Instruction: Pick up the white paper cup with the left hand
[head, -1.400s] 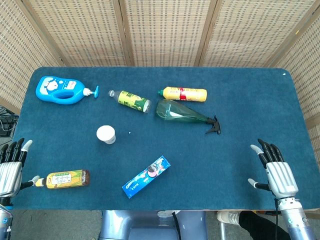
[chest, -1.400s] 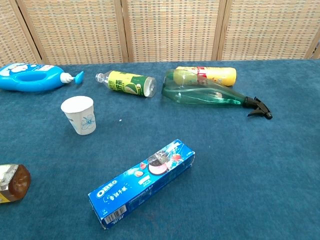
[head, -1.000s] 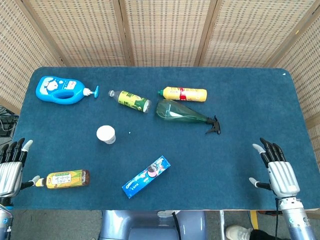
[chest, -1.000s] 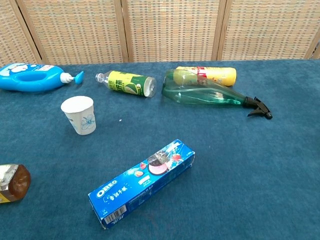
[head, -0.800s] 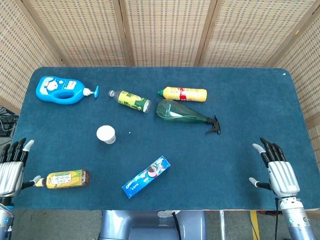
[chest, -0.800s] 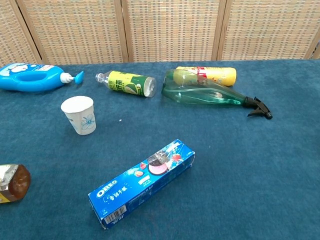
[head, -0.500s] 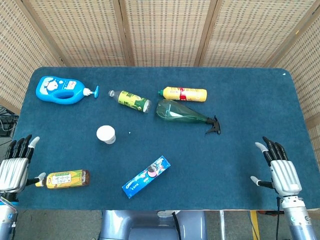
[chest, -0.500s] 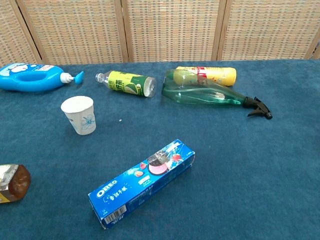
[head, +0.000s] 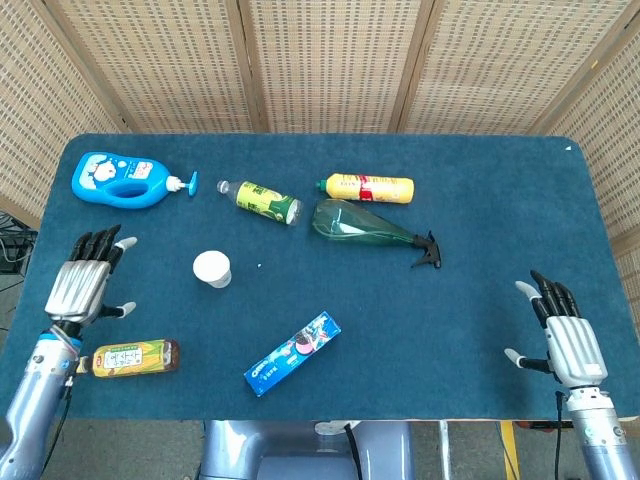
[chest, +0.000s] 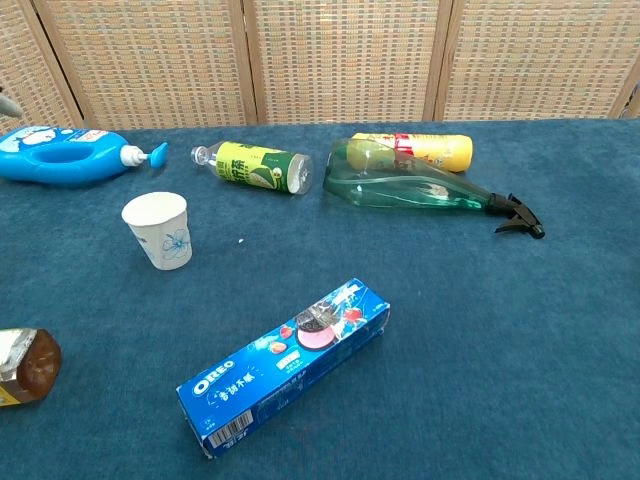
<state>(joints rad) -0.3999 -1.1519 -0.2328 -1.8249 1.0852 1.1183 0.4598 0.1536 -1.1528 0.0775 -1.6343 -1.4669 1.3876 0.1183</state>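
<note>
White paper cup (head: 212, 269), tapered, stands upright on napped blue cloth (head: 480, 210); both hands' fingers spread, holding nothing.

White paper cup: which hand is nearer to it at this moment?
Left. The left hand hovers open just left of the white paper cup, not touching it. The right hand sits open at the table's far right near edge.

The left hand (head: 83, 288) hovers with spread fingers (head: 100, 243), apart from the upright white paper cup (head: 212, 268).
</note>
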